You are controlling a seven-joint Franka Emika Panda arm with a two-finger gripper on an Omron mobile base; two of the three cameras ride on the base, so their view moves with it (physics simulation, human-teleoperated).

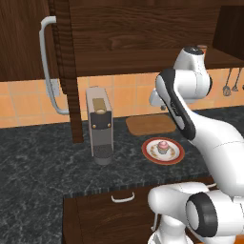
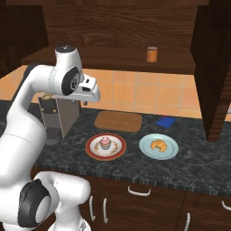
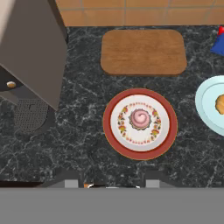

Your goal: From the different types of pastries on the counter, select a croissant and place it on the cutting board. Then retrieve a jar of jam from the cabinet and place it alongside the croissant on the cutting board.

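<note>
My gripper (image 3: pixel 109 181) hangs high above the dark counter (image 3: pixel 87 144), open, its two fingertips wide apart with nothing between them. Just ahead of it is the pink-frosted cupcake (image 3: pixel 140 118) on a red-rimmed plate (image 3: pixel 170 131). The golden croissant (image 2: pixel 158 144) lies on a pale blue plate (image 2: pixel 146 151) to the right; in the hand view the croissant (image 3: pixel 220 104) is cut by the right edge. The wooden cutting board (image 3: pixel 143 51) lies bare by the tiled wall. The cabinet stands open, and an orange jar (image 2: pixel 152 54) is on its shelf.
A grey coffee machine (image 1: pixel 99 124) stands left of the board. The open cabinet door (image 1: pixel 64 71) with its long grey handle (image 1: pixel 47 66) juts out over the counter on the left. A small blue object (image 2: pixel 166 122) lies right of the board. Drawer fronts (image 1: pixel 123 198) run below.
</note>
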